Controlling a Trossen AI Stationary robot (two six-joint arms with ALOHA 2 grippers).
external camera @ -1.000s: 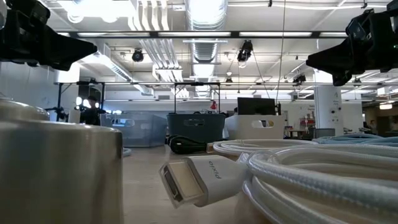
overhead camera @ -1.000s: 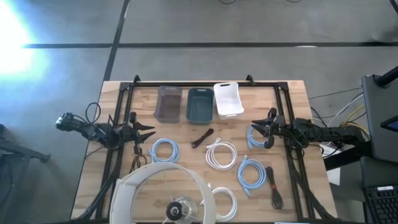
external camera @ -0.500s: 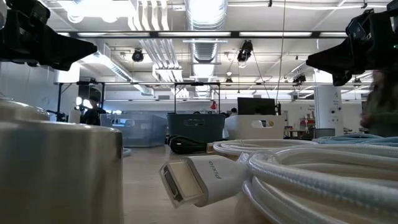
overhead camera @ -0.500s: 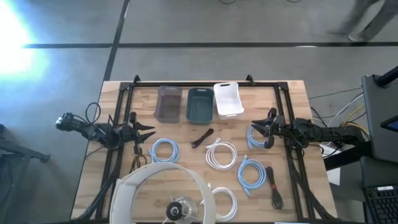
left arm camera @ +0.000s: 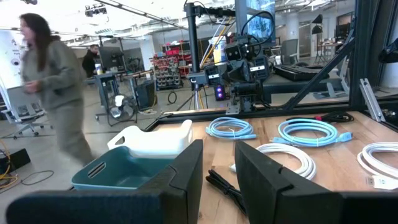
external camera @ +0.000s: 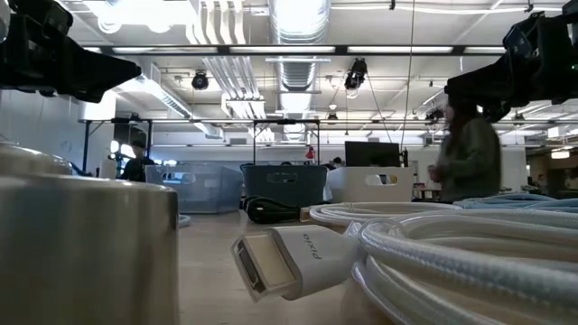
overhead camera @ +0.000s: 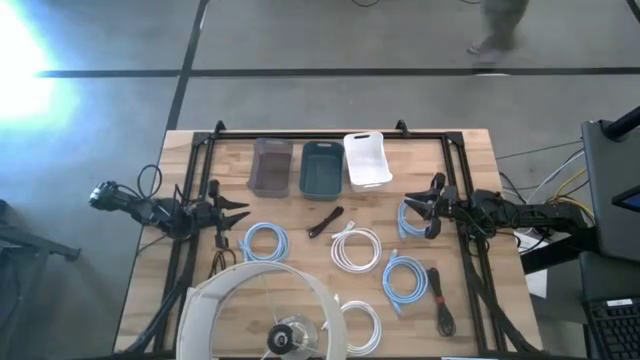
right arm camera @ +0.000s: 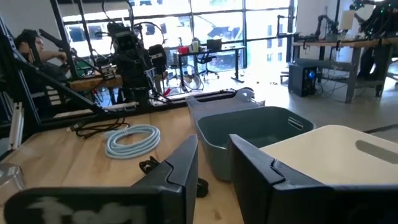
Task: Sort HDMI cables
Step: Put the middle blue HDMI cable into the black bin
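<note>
On wood-plank table (overhead camera: 470,150), round braided HDMI cables (overhead camera: 356,248).

lt blue cable coils (overhead camera: 266,241), white coils (overhead camera: 356,248), blk cable (overhead camera: 324,221), grey/teal/white bins (overhead camera: 325,166), wood table (overhead camera: 470,160)

Two pieces of lettering show: worn pale letters on the black gripper at the lower left of the right wrist view, and a short word printed in small grey letters on the white HDMI plug (external camera: 275,260), in the lower middle of the low view, lying on the bench. It runs along the plug's upper face and may read "pixio", though the letters are too small and slanted to be sure. Nothing else in any view can be read.
</note>
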